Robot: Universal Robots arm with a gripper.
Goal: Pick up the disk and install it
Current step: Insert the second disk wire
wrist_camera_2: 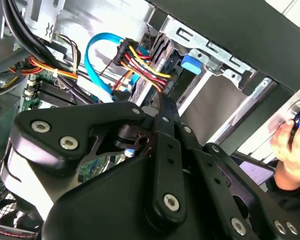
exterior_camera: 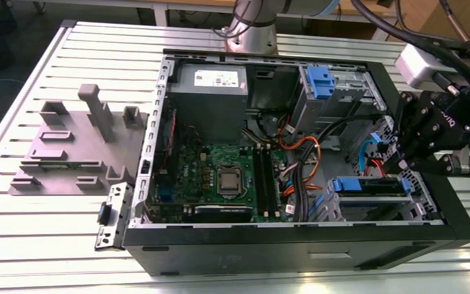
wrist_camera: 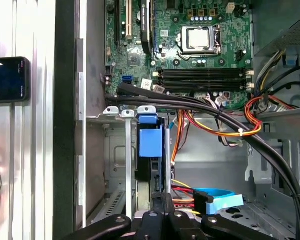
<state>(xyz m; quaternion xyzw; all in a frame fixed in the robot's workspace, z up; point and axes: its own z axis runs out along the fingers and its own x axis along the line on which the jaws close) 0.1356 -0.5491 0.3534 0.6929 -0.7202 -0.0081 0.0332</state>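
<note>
From my station I see the open computer case (exterior_camera: 300, 242) lying on its side across the middle of the exterior view, resting on the slatted aluminium table (exterior_camera: 55, 245). Inside it, the green motherboard (exterior_camera: 218, 177) fills the lower centre, with the processor socket (exterior_camera: 229, 179) filled at its middle and the grey power supply (exterior_camera: 210, 86) sitting above it in the upper centre of the case. A blue-fronted drive bay (exterior_camera: 320, 82) stands in the upper right of the case, and a tangle of orange, yellow and black cables (exterior_camera: 300, 159) runs between the bays. The disk (exterior_camera: 368, 185) sits in the lower drive cage (exterior_camera: 374, 205) at the lower right of the case, its blue carrier frame facing up; in the first wrist view it appears edge-on at lower centre, blue tab (wrist_camera: 150, 141) on top, slotted between the cage's metal rails (wrist_camera: 127, 150). The gripper (exterior_camera: 405, 164) hangs at the right edge of the exterior view, just above the case's right wall and near the disk. I cannot tell from my feeds whether its jaws are wide or narrow, or whether they touch the disk. In the second wrist view its black linkage (wrist_camera_2: 160, 190) takes up the lower frame, with a person's hand (wrist_camera_2: 292, 147) at the far right edge. Outside the case, a grey fixture block (exterior_camera: 76, 147) stands at the left of the exterior view.
</note>
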